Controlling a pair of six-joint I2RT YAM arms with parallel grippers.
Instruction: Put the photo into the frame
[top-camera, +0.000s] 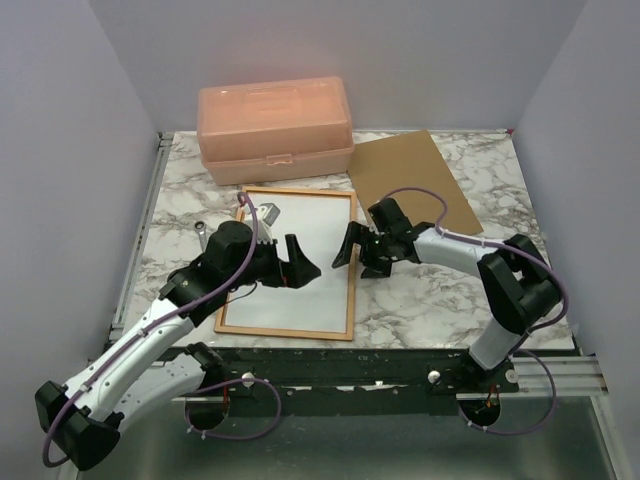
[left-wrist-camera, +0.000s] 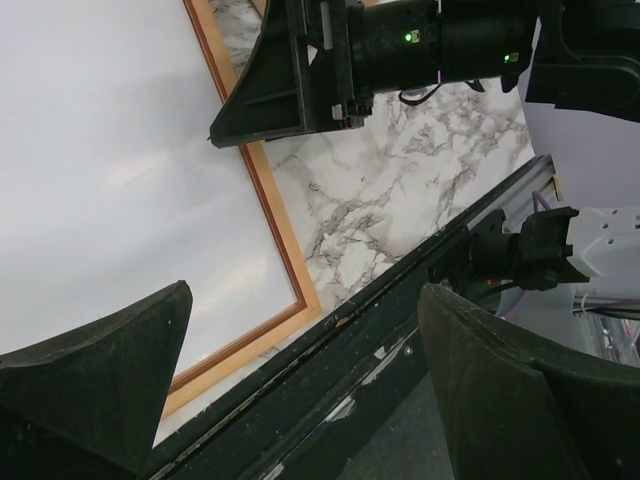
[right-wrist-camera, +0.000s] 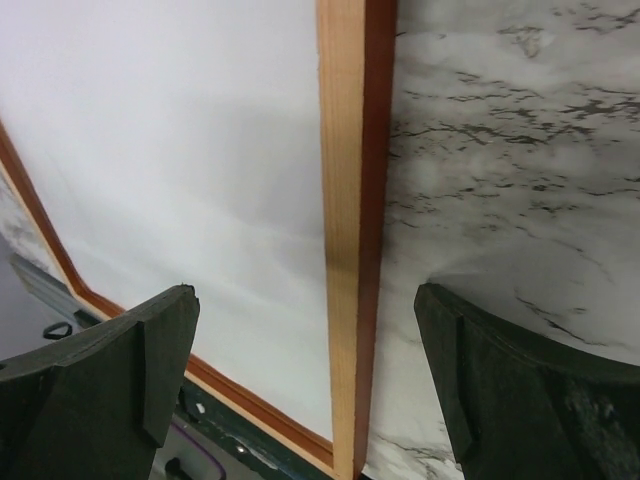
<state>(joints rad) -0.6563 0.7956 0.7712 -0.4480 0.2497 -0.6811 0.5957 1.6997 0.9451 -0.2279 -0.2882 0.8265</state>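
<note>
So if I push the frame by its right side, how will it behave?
The frame looks like thin wood lying flat: probably stiff and light, sliding easily on the smooth marble table. An off-centre push would likely turn it, and the photo inside may shift.

A peach plastic box (top-camera: 275, 128), lid closed and latch facing the near side, sits at the far edge of the marble table (top-camera: 500, 180). A flat brown backing board (top-camera: 412, 182) lies just beside it on the right, skewed to the table edges. A small silver item (top-camera: 201, 229) rests left of centre, too small to identify.
</note>
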